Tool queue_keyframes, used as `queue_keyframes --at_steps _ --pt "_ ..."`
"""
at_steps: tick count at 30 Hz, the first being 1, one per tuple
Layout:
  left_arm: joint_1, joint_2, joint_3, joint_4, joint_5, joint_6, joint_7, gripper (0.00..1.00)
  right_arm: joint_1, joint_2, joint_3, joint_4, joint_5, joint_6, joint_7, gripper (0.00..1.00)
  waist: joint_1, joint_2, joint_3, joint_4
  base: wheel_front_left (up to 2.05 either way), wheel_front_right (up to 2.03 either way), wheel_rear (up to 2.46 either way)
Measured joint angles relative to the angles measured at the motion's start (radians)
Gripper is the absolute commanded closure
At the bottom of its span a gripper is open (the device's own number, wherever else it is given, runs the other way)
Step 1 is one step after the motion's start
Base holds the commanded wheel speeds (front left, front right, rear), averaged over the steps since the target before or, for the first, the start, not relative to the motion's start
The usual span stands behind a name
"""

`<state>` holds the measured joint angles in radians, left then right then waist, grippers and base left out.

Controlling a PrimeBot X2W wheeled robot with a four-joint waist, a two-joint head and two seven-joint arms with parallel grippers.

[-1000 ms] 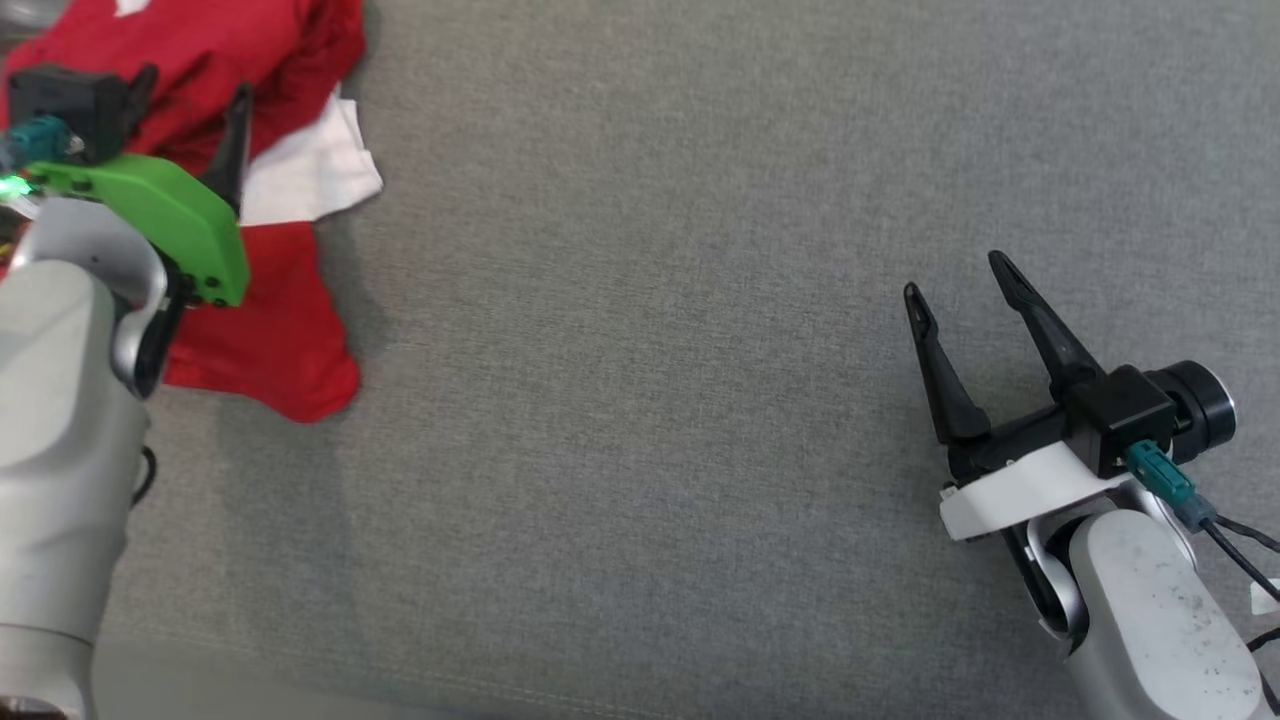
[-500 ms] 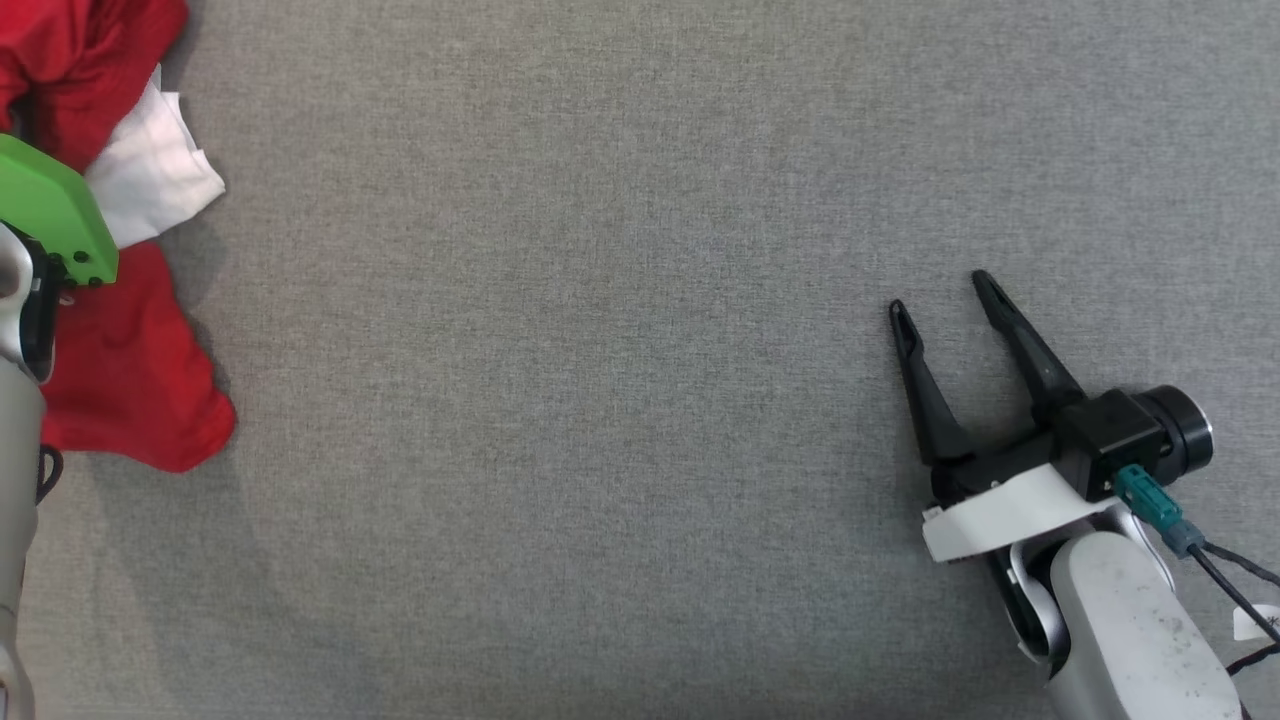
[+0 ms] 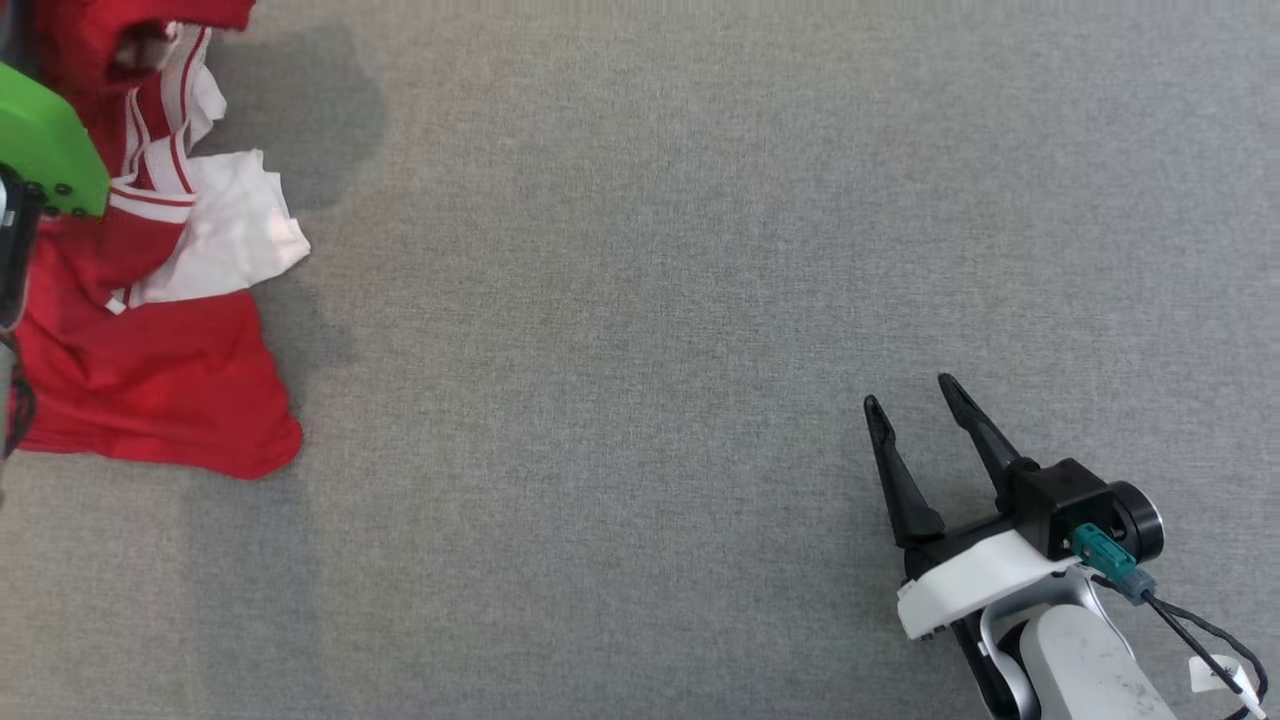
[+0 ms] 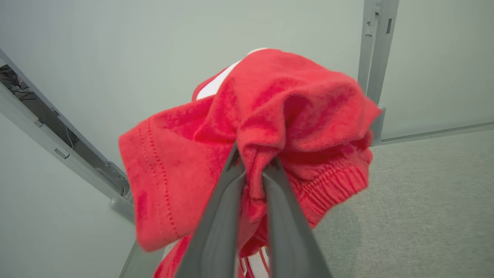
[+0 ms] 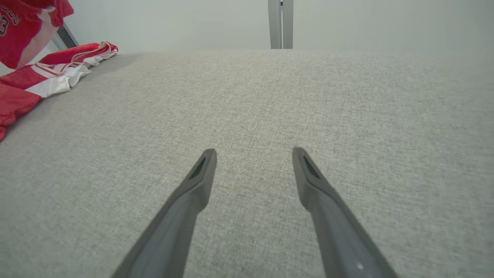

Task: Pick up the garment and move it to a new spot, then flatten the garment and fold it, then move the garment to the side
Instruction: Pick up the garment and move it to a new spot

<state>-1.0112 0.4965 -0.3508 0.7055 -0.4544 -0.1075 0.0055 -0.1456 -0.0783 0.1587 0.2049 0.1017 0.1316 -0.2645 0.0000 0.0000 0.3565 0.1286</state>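
Garment (image 4: 293, 100), crumpled red with white stripes, bunches around the left pincer (image 4: 254, 164), which clamps a fold. Right pincer (image 3: 908, 391) gapes empty.

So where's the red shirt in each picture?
Head view: shirt at the far left edge, bunched on the grey mat.
Left wrist view: shirt in the middle, pinched in the left gripper, with the mat at the lower right.
Right wrist view: shirt at the top left, far from the open right gripper.
Shared landmark: the grey mat.
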Motion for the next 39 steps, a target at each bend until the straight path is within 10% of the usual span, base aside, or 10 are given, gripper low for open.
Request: queue_keyframes --at_steps 11,19,29,37,38,39 --pt "0.302 -0.019 -0.046 -0.71 -0.193 0.023 0.26 1.0 0.045 0.025 -0.02 0.011 0.02 0.0 0.0 0.0 -0.0001 0.0 -0.1 -0.076 0.0 0.0 0.0" --pt "0.529 -0.187 -0.231 -1.013 -0.418 0.029 0.385 1.0 0.079 0.027 -0.027 0.01 0.055 0.0 0.0 0.0 -0.0001 0.0001 -0.123 -0.2 0.0 0.0 0.0" --pt "0.595 -0.288 -0.246 -0.607 -0.593 0.021 0.388 1.0 0.12 0.027 -0.042 0.006 0.1 0.0 0.0 0.0 -0.0001 0.0001 -0.134 -0.381 0.0 0.0 0.0" --pt "0.519 -0.285 -0.229 -0.196 -0.459 0.002 0.164 1.0 0.126 0.027 -0.046 0.014 0.098 0.0 0.0 0.0 -0.0001 0.0 -0.139 -0.435 0.0 0.0 0.0" --pt "0.513 -0.291 -0.235 -0.16 -0.445 0.001 0.132 0.71 0.126 0.027 -0.048 0.015 0.096 0.0 0.0 0.0 -0.0001 0.0 -0.14 -0.432 0.0 0.0 0.0" --pt "0.505 -0.299 -0.24 -0.132 -0.418 -0.003 0.09 0.15 0.126 0.028 -0.049 0.015 0.1 0.0 0.0 0.0 -0.0001 0.0 -0.141 -0.426 0.0 0.0 0.0"
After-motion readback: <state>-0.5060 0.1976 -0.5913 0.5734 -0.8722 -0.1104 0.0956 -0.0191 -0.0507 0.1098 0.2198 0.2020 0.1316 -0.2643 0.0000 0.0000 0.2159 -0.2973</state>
